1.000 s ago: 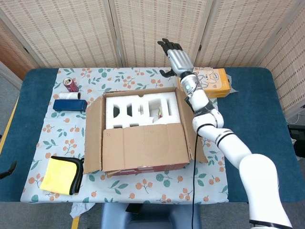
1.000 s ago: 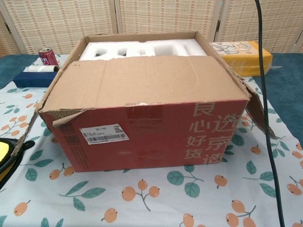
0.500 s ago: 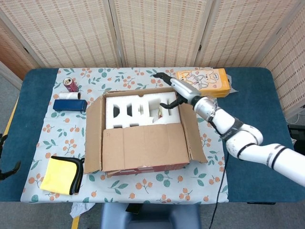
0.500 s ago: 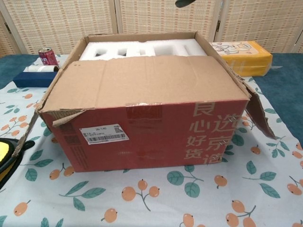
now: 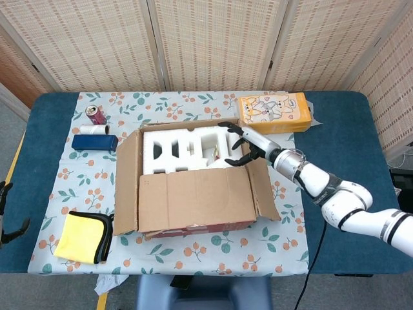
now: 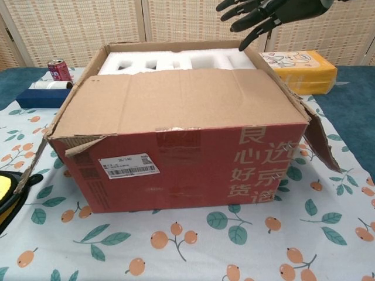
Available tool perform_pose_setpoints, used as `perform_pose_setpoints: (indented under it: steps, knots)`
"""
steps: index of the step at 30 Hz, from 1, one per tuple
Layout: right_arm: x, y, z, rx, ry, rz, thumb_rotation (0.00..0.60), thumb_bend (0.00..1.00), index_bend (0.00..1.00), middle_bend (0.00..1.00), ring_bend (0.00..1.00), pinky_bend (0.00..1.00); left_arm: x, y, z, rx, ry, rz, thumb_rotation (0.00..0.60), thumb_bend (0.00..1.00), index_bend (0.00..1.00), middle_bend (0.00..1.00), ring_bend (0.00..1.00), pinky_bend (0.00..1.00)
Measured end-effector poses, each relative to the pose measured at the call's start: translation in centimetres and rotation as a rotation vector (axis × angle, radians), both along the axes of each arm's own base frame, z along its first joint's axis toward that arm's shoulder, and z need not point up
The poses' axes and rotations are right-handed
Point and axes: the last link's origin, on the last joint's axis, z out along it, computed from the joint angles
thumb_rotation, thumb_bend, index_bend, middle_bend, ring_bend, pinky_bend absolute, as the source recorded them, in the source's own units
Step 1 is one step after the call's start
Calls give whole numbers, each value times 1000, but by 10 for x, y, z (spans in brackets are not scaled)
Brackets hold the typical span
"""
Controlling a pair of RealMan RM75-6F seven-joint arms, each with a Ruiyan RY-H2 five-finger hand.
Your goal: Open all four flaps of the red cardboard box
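The red cardboard box (image 5: 193,226) (image 6: 176,167) stands mid-table with white foam (image 5: 187,148) inside. Its near flap (image 5: 193,197) (image 6: 170,102) lies folded over the front half of the opening. The left flap (image 5: 127,181) leans outward, the right flap (image 5: 261,187) (image 6: 319,137) hangs outward, and only a low rim shows at the far side. My right hand (image 5: 242,145) (image 6: 269,13) hovers over the box's rear right corner with fingers spread, holding nothing. Of my left hand (image 5: 8,213), only dark fingertips show at the left edge of the head view, apart and holding nothing.
On the flowered cloth (image 5: 193,258), a red can (image 5: 95,114), a white roll (image 5: 97,130) and a dark blue box (image 5: 94,142) sit left of the box. A yellow cloth (image 5: 80,237) lies front left. An orange carton (image 5: 275,112) (image 6: 299,67) lies behind the right corner.
My right hand has come down from high behind the box to just over its rear right corner, fingers still spread. The box and its flaps have not moved.
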Motion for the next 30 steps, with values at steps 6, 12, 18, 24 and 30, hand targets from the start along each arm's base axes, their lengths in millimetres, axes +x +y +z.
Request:
perform_pose_setpoints:
  steps: [6,12,18,24,30]
  knots:
    - [-2,9,-15,49,0,1,600,385,0,0,0,279,0,0,0,-1,-1,-1,600,396,0,60,14,7]
    - [-4,15,-22,70,9,17,600,385,0,0,0,292,0,0,0,-4,-1,-2,600,396,0,60,14,7]
    - [-9,23,-24,93,12,25,600,385,0,0,0,309,1,0,-1,-6,2,-5,600,396,0,57,13,7]
    - [-11,28,-19,103,-19,43,600,385,0,0,0,325,2,0,-2,-8,7,-8,600,396,0,51,12,7]
    - [-12,32,-9,121,-66,77,600,385,0,0,0,328,2,1,-3,-5,16,0,600,396,0,50,11,9]
